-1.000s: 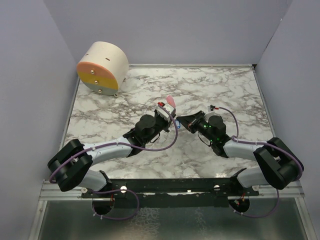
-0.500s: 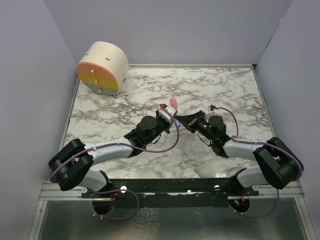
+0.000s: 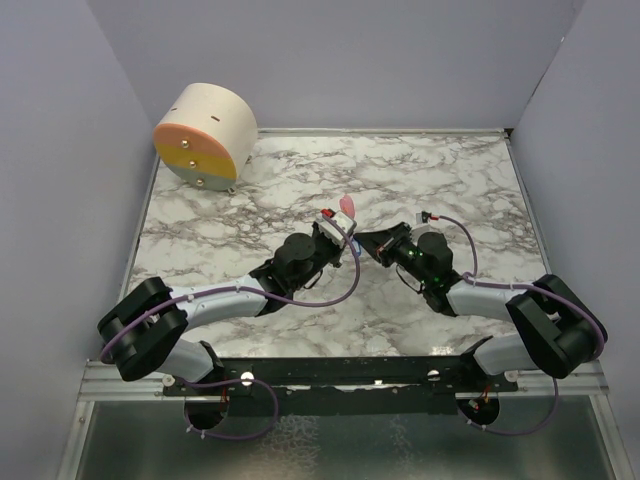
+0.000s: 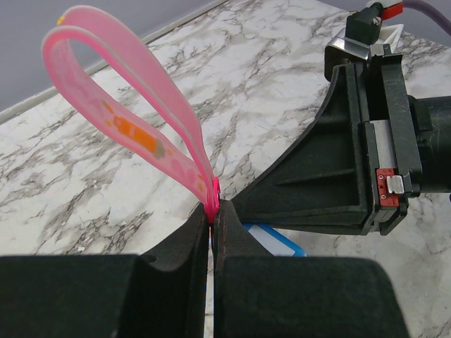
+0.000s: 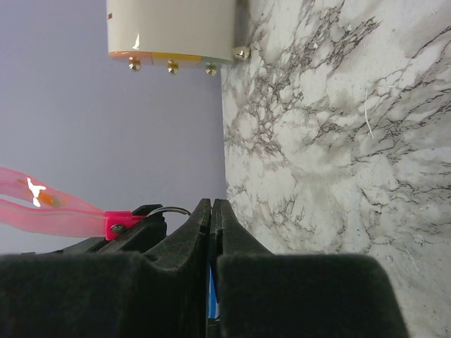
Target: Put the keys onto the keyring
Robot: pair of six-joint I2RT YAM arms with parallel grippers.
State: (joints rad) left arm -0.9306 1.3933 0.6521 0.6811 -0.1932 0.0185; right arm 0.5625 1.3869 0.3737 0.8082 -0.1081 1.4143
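The keyring point(image 4: 134, 120) is a pink strip bent into a loop with a bright red end, and my left gripper point(image 4: 212, 215) is shut on that red end. In the top view the keyring point(image 3: 346, 207) sticks up above the left gripper point(image 3: 338, 230). My right gripper point(image 5: 212, 204) is shut on the keys' blue tag point(image 4: 276, 240), a sliver of blue showing between its fingers. The thin metal ring point(image 5: 169, 209) arcs just beside the keyring's red end point(image 5: 121, 224). The two grippers meet tip to tip at the table's middle, with the right gripper point(image 3: 366, 243) to the right.
A cream round box point(image 3: 205, 135) with an orange and yellow face lies at the back left corner, also seen in the right wrist view point(image 5: 169, 28). Grey walls close the marble table point(image 3: 450, 180) on three sides.
My left gripper has shifted slightly right, bringing the pink keyring closer to the right gripper's tip. The right arm has hardly moved.
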